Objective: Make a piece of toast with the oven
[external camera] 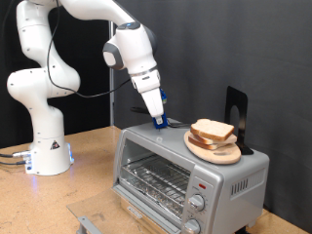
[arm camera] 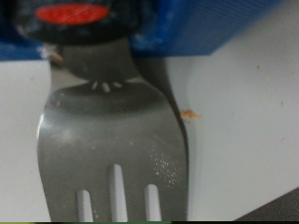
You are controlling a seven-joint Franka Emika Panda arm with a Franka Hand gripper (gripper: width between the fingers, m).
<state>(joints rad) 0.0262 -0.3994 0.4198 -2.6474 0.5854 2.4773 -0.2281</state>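
Note:
The silver oven [external camera: 234,180] stands at the exterior view's lower right with its glass door open. On its top a wooden plate [external camera: 200,148] carries a stack of bread slices, pale with a brown crust. My gripper [external camera: 159,119] is down on the oven's top, to the exterior view's left of the plate. In the wrist view a slotted metal spatula [arm camera: 112,140] fills the picture and lies on the pale oven top. Its black and red handle end sits between the blue fingers [arm camera: 201,28] of the gripper [arm camera: 79,23], which are shut on it.
A black upright stand [external camera: 236,115] rises behind the plate on the oven. Two round knobs [external camera: 195,203] sit on the oven's front. The robot's white base [external camera: 44,146] stands on the wooden table [external camera: 88,185] at the exterior view's left. A black curtain hangs behind.

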